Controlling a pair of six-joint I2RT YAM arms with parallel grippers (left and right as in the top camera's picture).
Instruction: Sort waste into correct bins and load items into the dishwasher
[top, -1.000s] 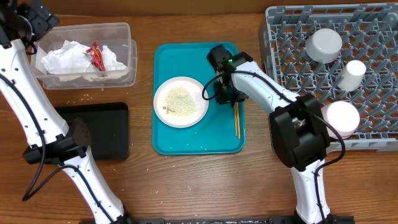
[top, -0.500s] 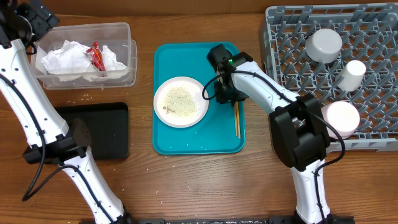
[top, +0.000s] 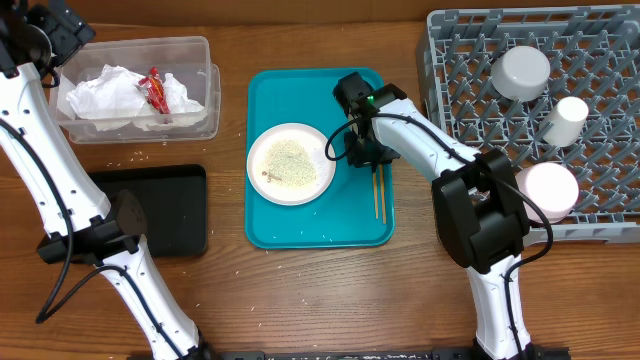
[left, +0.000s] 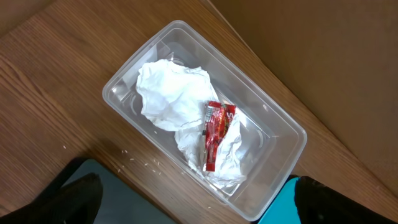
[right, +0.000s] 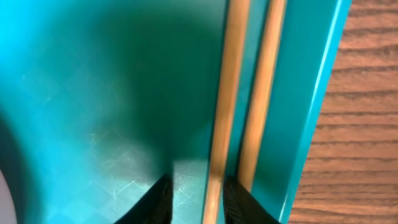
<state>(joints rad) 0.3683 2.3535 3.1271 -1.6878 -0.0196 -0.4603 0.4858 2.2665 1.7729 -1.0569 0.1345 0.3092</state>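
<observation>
The only print in view was white lettering on the red wrapper (left: 214, 134), too small to read. The wrapper lay on crumpled white napkins (left: 168, 93) inside the clear plastic tub (left: 267, 134), at the upper left of the overhead view. The left gripper (top: 60, 28) hung above the tub's far left corner. Its dark fingers (left: 78, 199) sat at the two bottom corners of the wrist view, spread wide with nothing between them.

At the centre of the overhead view lay the smooth teal tray (top: 300, 232). On it were a round white plate (top: 258, 150) covered with rice (top: 290, 162) and, along its right wall, two thin wooden chopsticks (right: 227, 93) side by side. The right gripper (right: 198, 199) was down on the tray just right of the plate. Its tips were set narrow around the left stick, with a strip of tray showing beside it.

A flat black tray (top: 170, 210) lay at lower left on the wood-grain table (top: 300, 290), with loose grains scattered near it. At upper right, the grey pegged rack (top: 470, 60) held a grey bowl (top: 520, 72), a small white cup (top: 570, 115) and a round white dish (top: 548, 190). The right arm crossed the rack's lower left corner.
</observation>
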